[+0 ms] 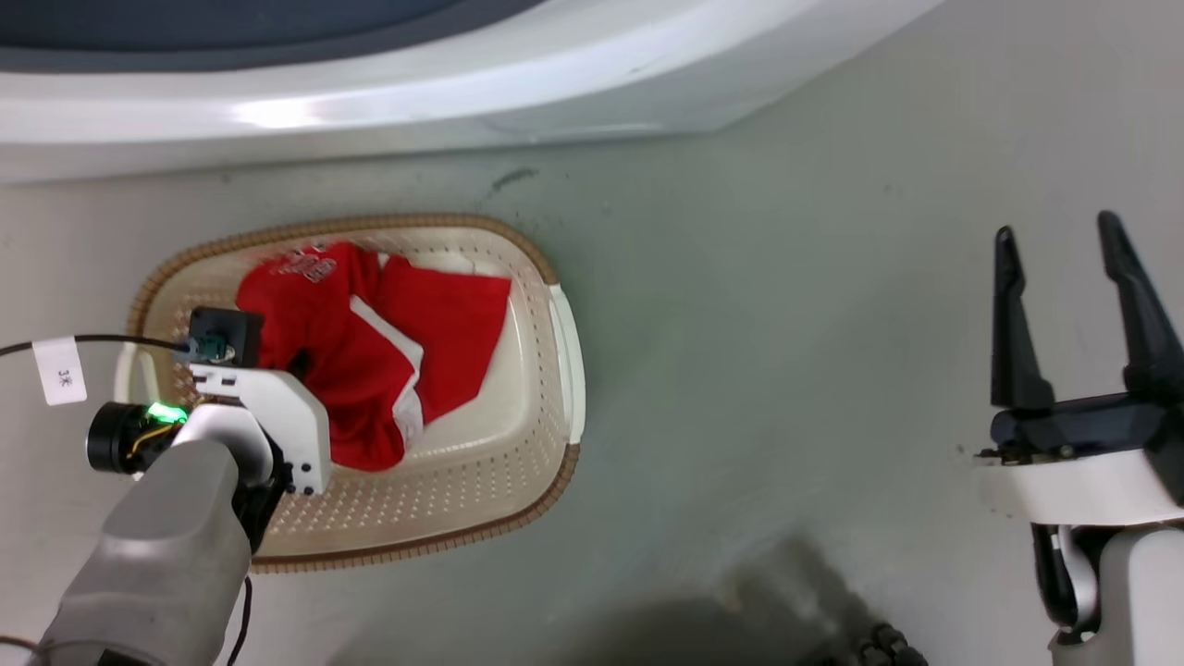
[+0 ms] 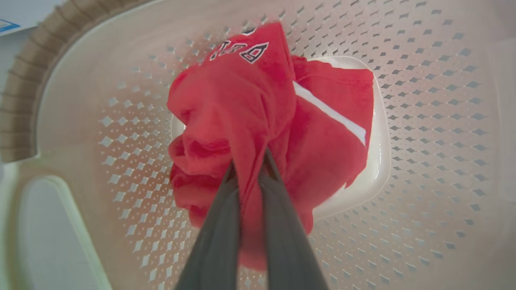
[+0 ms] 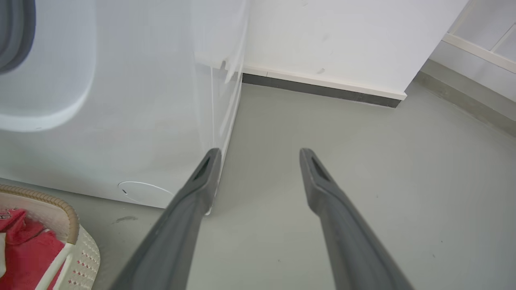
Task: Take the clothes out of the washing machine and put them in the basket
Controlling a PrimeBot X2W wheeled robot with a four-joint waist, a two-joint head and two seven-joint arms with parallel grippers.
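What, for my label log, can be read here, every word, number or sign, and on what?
"3米", sideways, on the white tag on the black cable.
White lettering on the clothes: folded over, too crumpled to read.
Blue-printed sticker corner in the left wrist view: cut off, unreadable.

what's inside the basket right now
Red clothes with white stripes and lettering lie in the basket, the left gripper shut on a fold. Anything beneath the heap is covered.

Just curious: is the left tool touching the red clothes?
Touching: the left wrist view shows the left tool pinching a fold of the clothes.
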